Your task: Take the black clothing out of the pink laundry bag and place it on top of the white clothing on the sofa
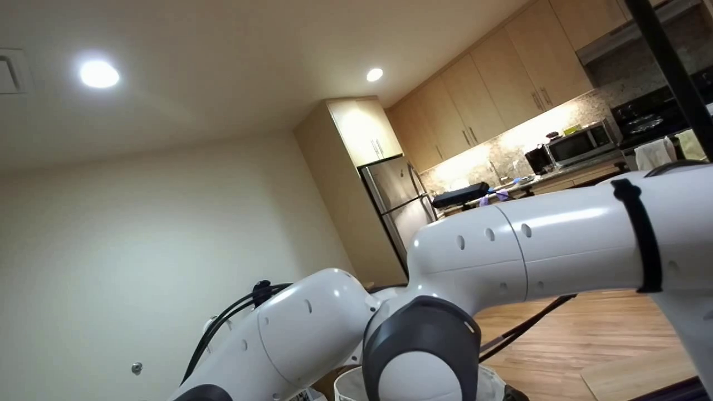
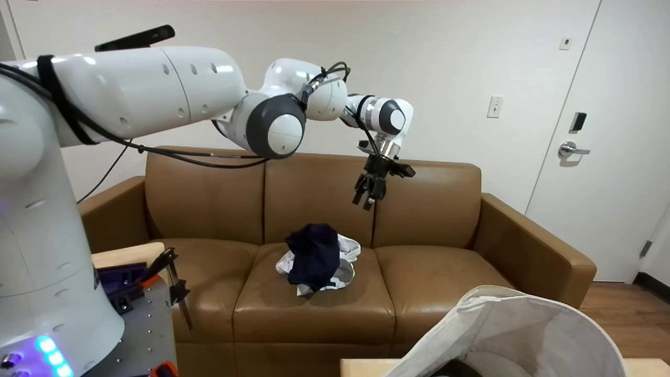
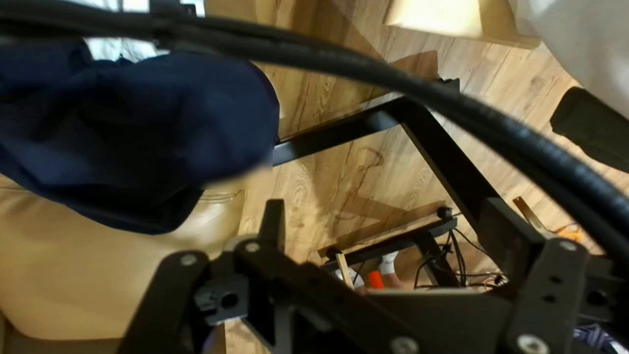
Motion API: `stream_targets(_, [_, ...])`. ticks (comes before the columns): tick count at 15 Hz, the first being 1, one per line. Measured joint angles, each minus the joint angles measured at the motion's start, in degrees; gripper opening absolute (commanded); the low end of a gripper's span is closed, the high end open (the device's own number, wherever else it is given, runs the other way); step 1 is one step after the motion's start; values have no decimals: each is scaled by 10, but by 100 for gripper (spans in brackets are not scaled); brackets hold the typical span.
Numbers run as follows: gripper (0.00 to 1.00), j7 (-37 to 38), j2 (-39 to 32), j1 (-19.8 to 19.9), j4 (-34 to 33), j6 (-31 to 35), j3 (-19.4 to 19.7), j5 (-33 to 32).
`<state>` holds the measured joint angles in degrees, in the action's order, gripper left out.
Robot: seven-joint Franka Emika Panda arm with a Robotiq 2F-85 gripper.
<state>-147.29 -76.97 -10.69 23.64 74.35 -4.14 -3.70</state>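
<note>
White arm (image 1: 451,262) stretches out, tool (image 2: 361,204) pointing down.

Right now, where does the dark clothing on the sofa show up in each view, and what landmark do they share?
In an exterior view: dark clothing, below and slightly left of centre, atop white clothing on the sofa.
In an exterior view with kitchen cabinets: not in the picture.
Wrist view: dark clothing at upper left, running off the left edge.
Shared landmark: wood floor, lower right in both exterior views, middle of the wrist view.
</note>
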Motion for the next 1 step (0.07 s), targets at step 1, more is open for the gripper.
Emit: stream_targets(1, [100, 1, 0, 0, 2, -19, 0, 1])
